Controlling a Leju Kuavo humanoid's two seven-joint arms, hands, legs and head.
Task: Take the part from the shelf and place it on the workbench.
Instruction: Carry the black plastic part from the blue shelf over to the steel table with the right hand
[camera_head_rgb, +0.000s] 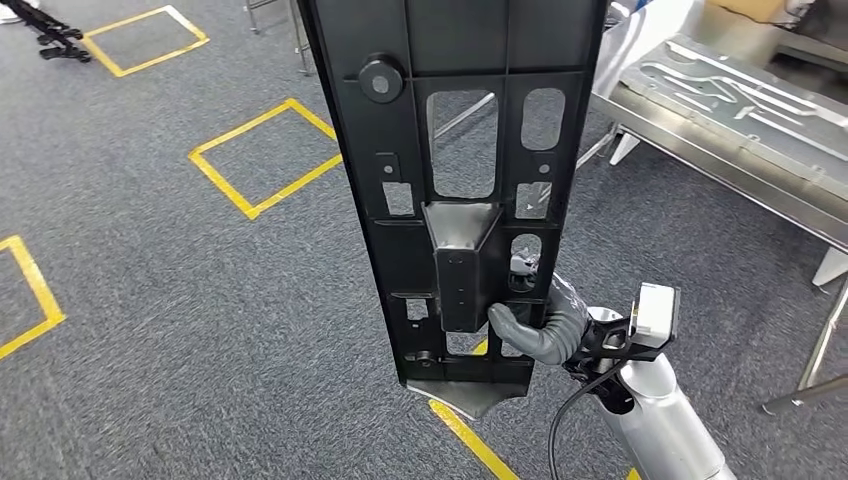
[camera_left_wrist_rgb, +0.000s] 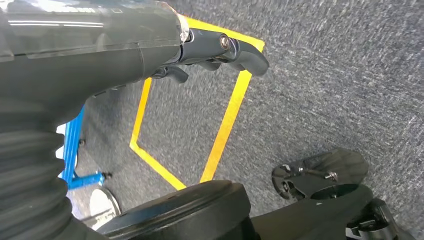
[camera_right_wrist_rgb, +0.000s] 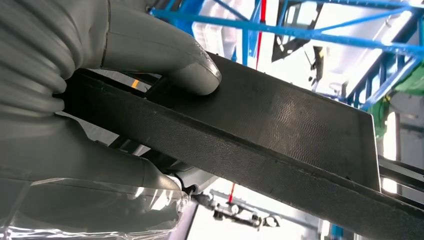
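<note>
Head view. Right hand (camera_head_rgb: 540, 325) clamped on the black part (camera_head_rgb: 455, 150) — thumb hooked across the raised boxy block low on the panel, other fingers mostly hidden behind it. Part carried upright, long axis running up and away from the hand, top end cut off by the picture's edge; grip sits near the lower end, so most of the length stands above the hand. Workbench (camera_head_rgb: 700, 160) — bare steel edge, with a grey moulded sheet (camera_head_rgb: 740, 90) on top — to the right of the part and beyond it, apart from it. Grey carpet (camera_head_rgb: 150, 300) with yellow floor squares (camera_head_rgb: 262, 160) left of the part. Right arm clearly the nearer one to the workbench; judged: part off the shelf, carry in progress, placing not yet done.

Left wrist view. Left hand (camera_left_wrist_rgb: 150, 55) holding nothing, dark fingers (camera_left_wrist_rgb: 240, 50) bent loosely over the carpet (camera_left_wrist_rgb: 325, 90) and a yellow line (camera_left_wrist_rgb: 225, 125). Well away from the part, by the look of it.

Right wrist view. Grey thumb (camera_right_wrist_rgb: 170, 55) pressed flat on a textured black wall of the part (camera_right_wrist_rgb: 280, 130), palm under it — firm hold. Blue frame (camera_right_wrist_rgb: 310, 30) behind the part, bright and blurred.

Judgement: coming move turns on swinging the long axis from upright down to flat toward the workbench; tall free end likely to reach the sheet first — tilt needs care.
</note>
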